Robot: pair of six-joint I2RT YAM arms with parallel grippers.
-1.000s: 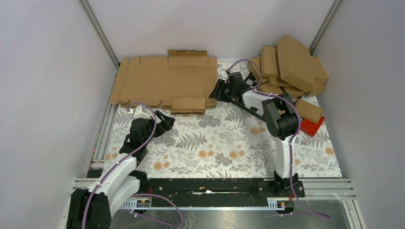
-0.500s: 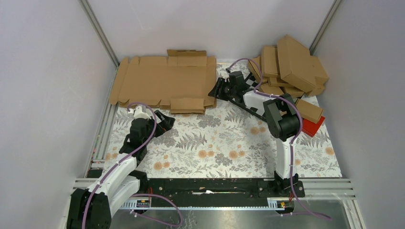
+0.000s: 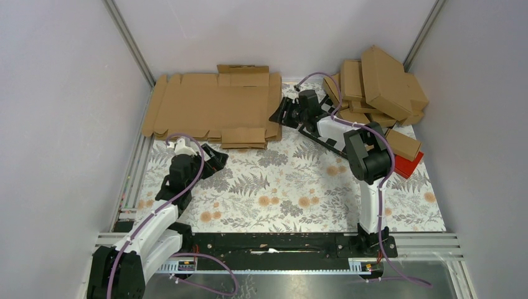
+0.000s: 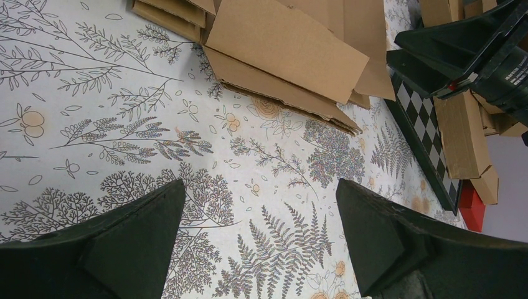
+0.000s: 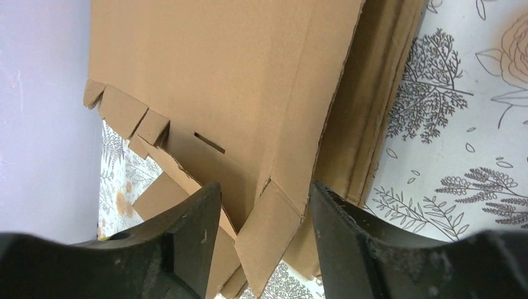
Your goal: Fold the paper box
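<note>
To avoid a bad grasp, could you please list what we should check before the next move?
1. Right claw open: ok.
2. Edge flap of the paper box lined up with its opening: ok.
3. Only the top sheet in line, not the stacked sheets beneath: cannot tell.
4. Left claw open and holding nothing: ok.
5. Left claw apart from the cardboard, over the floral cloth: ok.

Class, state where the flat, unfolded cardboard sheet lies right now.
In the top view the paper box lies flat at the far left by the back wall, the right gripper at its right edge.
</note>
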